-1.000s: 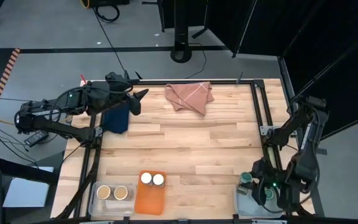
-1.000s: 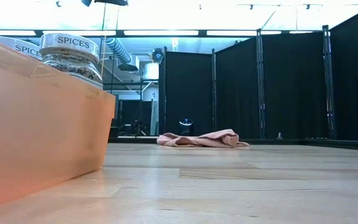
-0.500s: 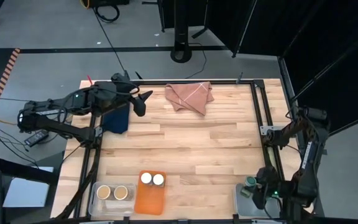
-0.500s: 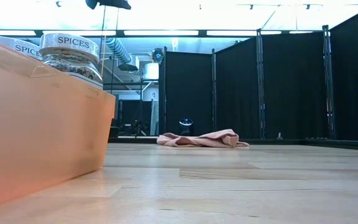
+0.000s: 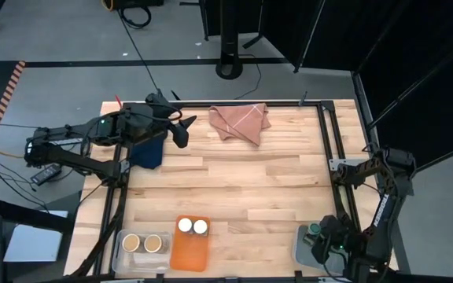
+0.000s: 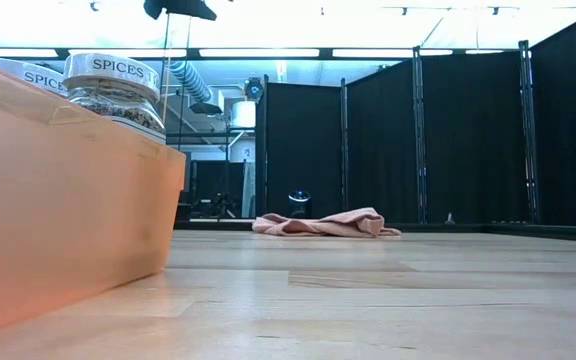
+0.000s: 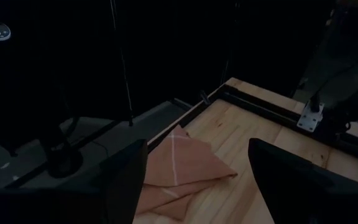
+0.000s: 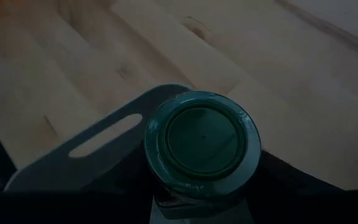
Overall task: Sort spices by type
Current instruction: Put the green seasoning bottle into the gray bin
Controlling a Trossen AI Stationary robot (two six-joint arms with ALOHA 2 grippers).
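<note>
Right arm drawn back to the near right corner; left arm shifted slightly right.
Right gripper point(image 5: 326, 245) holds a green jar point(image 8: 202, 138) over the grey tray point(image 8: 98, 138); its fingers are closed on it. Tan jars point(image 5: 144, 243), white jars point(image 5: 193, 226) sit binned. Left gripper point(image 5: 182, 130) spread, empty, near pink cloth point(image 5: 241, 122).

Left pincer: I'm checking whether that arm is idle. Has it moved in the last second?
Yes. In the high view the left pincer has crept along the table's far edge toward the pink cloth, farther out from the blue cloth.
</note>
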